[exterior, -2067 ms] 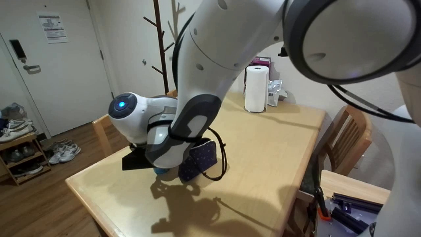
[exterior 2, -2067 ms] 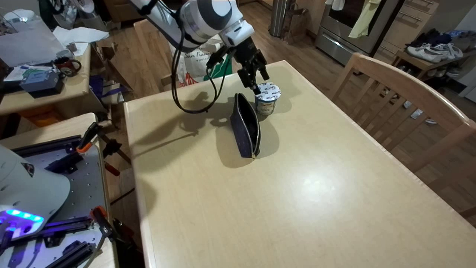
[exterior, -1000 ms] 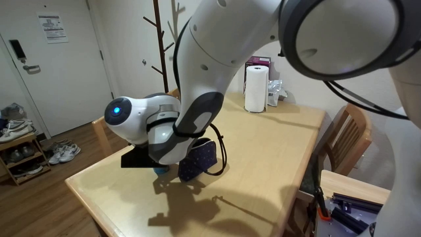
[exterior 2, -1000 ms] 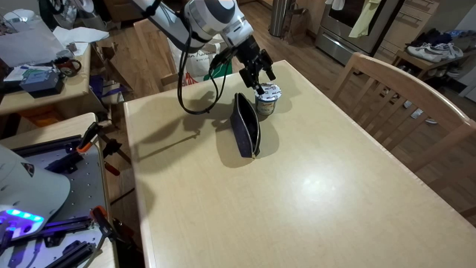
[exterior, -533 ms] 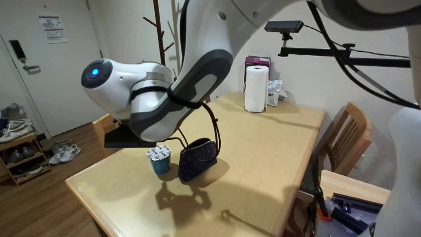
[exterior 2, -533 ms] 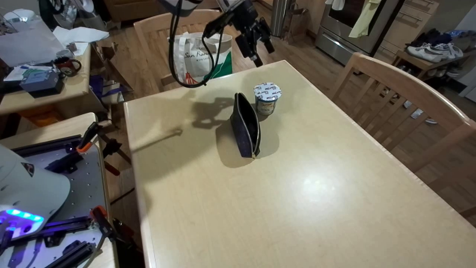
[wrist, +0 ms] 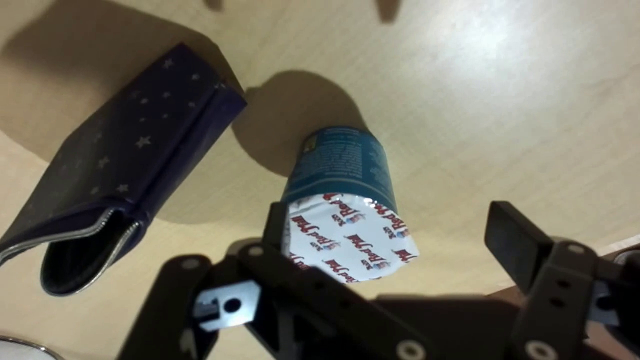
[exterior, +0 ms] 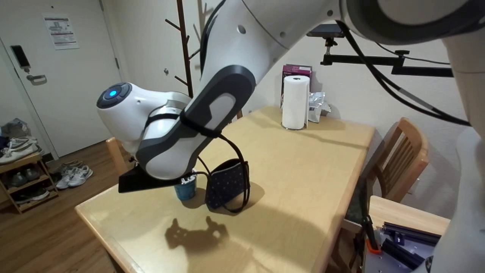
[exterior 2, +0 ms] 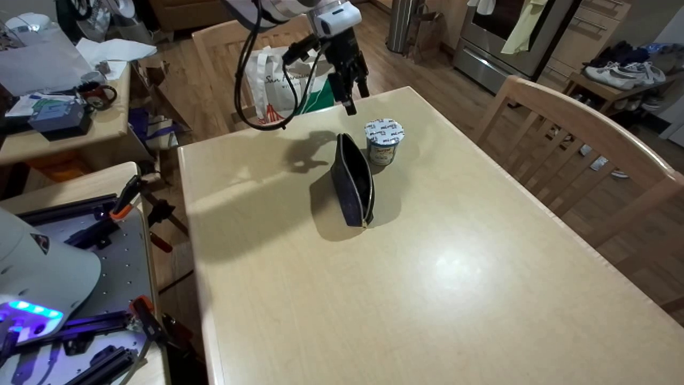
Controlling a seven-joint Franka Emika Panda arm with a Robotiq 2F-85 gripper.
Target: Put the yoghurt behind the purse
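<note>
The yoghurt, a teal cup with a printed white foil lid, stands upright on the table in both exterior views (exterior: pixel 185 191) (exterior 2: pixel 382 154) and the wrist view (wrist: pixel 345 160). The purse, a dark blue starred pouch with its zip open, stands close beside it, apart from it, in both exterior views (exterior: pixel 225 189) (exterior 2: pixel 348 195) and the wrist view (wrist: pixel 135 135). My gripper (exterior 2: pixel 357 102) is open and empty, above the table's edge near the cup. In the wrist view, its fingers (wrist: pixel 392 231) are wide apart, with the lid between them nearer the left finger.
The table (exterior 2: pixel 427 321) has an edge close to the cup. A wooden chair (exterior 2: pixel 588 133) stands along one side, another with a tote bag (exterior 2: pixel 278 85) at the end. A paper towel roll (exterior: pixel 295 102) stands at the far end. Arm cables (exterior: pixel 242 167) hang in front of the purse.
My gripper has risen off the cup and drawn back from it, then come down a little and sideways, towards the purse's side. The yoghurt and the purse have not moved.
</note>
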